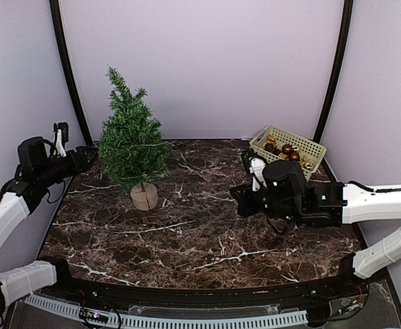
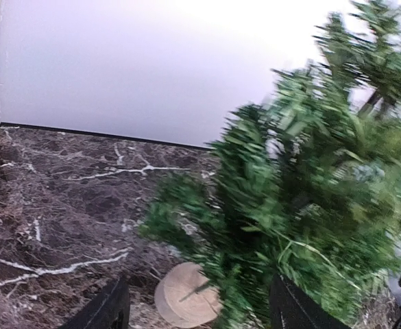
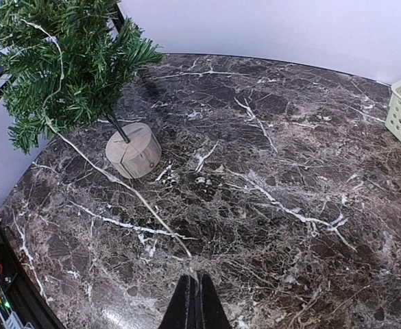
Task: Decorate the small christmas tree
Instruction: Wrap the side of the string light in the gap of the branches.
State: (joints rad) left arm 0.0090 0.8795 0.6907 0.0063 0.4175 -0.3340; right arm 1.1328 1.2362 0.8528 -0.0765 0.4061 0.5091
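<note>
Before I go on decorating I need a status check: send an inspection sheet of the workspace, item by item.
Surface: dark marble table, no spills seen.
Job's things: small christmas tree upright on its stump base, far left, no baubles on it; a pale strand trails from its branches across the table.
Clutter: basket of baubles, far right.
Grippers: left gripper fingers apart, at the tree's lower branches; right gripper fingers together near the strand's end, hold unclear.
Cables: black lead on the left arm.
Surroundings: pale walls, black frame posts.
</note>
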